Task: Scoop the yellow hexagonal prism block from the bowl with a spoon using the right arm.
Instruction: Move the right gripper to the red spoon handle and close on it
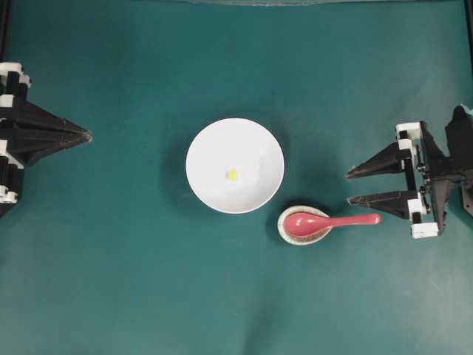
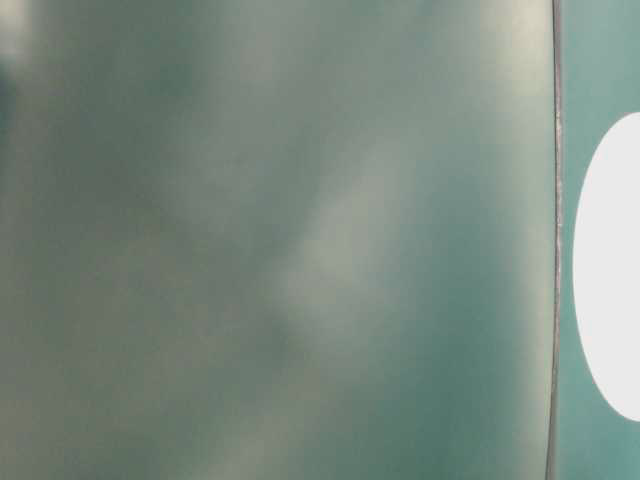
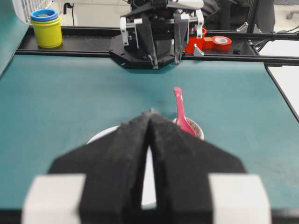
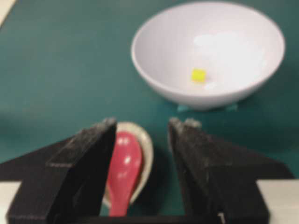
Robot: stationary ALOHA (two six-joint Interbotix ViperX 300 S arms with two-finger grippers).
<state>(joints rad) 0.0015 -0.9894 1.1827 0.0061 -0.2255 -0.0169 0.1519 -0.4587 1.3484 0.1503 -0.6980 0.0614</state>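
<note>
The white bowl point(image 1: 207, 148) sits mid-table with the tiny yellow block point(image 1: 232, 175) lying inside it. To its lower right, the pinkish-red spoon point(image 1: 332, 221) rests with its scoop in a small speckled dish point(image 1: 283, 228) and its handle pointing right. My right gripper point(image 1: 348, 188) is open beside the handle end and holds nothing. In the right wrist view the spoon point(image 4: 124, 163) shows between the spread jaws of the right gripper point(image 4: 142, 123), close to the left one. The bowl point(image 4: 140, 51) and block point(image 4: 198, 74) lie beyond. My left gripper point(image 1: 87, 135) is shut and empty at the far left.
In the left wrist view, stacked yellow and blue cups point(image 3: 46, 28) and a red tape roll point(image 3: 219, 43) stand on the black rail behind the right arm point(image 3: 154, 32). The table-level view is almost all blur, with a white shape point(image 2: 610, 270) at its right edge.
</note>
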